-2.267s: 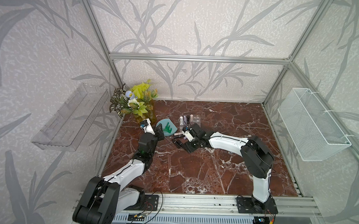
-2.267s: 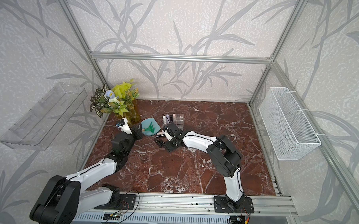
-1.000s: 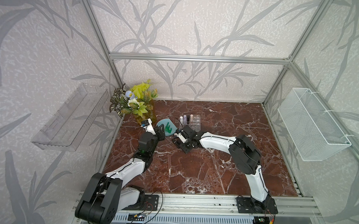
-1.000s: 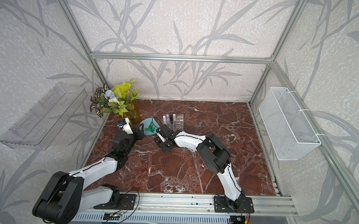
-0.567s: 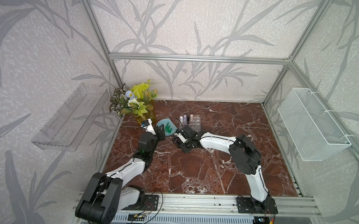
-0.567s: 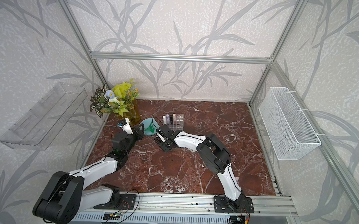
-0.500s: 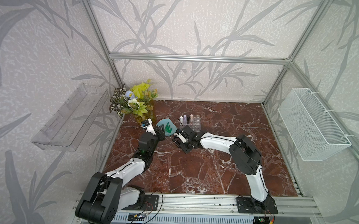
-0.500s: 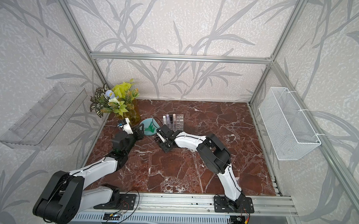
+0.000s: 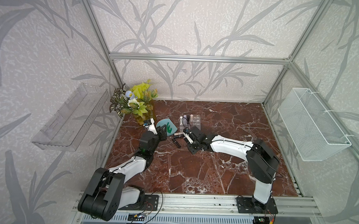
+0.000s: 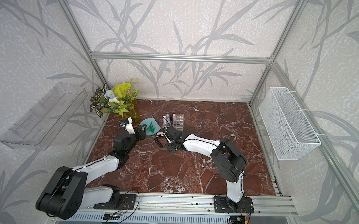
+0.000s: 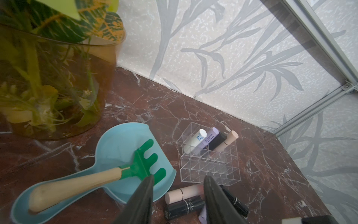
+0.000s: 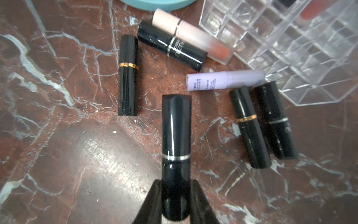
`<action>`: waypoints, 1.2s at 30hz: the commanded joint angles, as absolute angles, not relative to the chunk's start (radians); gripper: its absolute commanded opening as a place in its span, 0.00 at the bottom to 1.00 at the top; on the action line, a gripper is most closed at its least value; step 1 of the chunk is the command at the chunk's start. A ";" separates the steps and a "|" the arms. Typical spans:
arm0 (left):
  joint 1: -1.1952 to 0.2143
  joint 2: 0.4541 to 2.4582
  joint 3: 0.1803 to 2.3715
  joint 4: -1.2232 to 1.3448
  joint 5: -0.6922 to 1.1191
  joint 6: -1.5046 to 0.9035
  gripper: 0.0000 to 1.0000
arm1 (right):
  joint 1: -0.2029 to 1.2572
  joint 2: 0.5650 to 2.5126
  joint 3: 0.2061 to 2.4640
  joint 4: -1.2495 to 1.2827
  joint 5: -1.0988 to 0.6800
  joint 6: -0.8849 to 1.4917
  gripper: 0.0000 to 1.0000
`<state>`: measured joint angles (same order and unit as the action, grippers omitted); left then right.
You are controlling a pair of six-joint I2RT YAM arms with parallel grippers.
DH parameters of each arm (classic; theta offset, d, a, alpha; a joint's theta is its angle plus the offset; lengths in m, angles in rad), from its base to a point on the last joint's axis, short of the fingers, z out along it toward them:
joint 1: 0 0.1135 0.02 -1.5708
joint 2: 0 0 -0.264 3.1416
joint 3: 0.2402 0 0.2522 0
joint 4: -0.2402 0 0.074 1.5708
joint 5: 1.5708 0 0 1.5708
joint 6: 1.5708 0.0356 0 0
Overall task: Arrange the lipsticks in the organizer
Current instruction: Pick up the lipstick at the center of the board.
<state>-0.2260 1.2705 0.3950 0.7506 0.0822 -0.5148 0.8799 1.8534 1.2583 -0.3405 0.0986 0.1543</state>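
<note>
The right hand (image 12: 176, 195) is clenched on a black lipstick (image 12: 176, 124) over the marble surface (image 12: 58, 145). The left hand (image 11: 179, 177) hangs released, empty. Six loose lipsticks (image 12: 224, 79) lie just beside the organizer (image 11: 209, 164), where four tubes (image 11: 211, 137) stand in the back row.

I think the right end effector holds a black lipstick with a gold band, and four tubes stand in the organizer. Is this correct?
Almost. The band on the black lipstick in the right end effector is silver, not gold, as the right wrist view shows clearly. The rest is correct: the left wrist view shows four tubes standing in the organizer.
</note>
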 commanded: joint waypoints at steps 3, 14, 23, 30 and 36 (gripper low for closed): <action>-0.222 1.329 0.450 0.844 0.272 -0.518 0.68 | 0.881 1.716 1.182 -0.321 0.142 0.182 0.18; -0.230 1.377 0.522 0.907 0.574 -0.547 0.75 | 0.879 1.463 1.036 -0.300 0.219 0.216 0.19; -0.251 1.372 0.581 0.900 0.719 -0.584 0.73 | 0.867 1.365 0.997 -0.265 0.193 0.222 0.19; -0.301 1.422 0.648 0.842 0.797 -0.563 0.72 | 0.866 1.350 0.997 -0.247 0.152 0.227 0.19; -0.349 1.495 0.709 0.840 0.898 -0.567 0.72 | 0.866 1.340 0.991 -0.215 0.127 0.226 0.19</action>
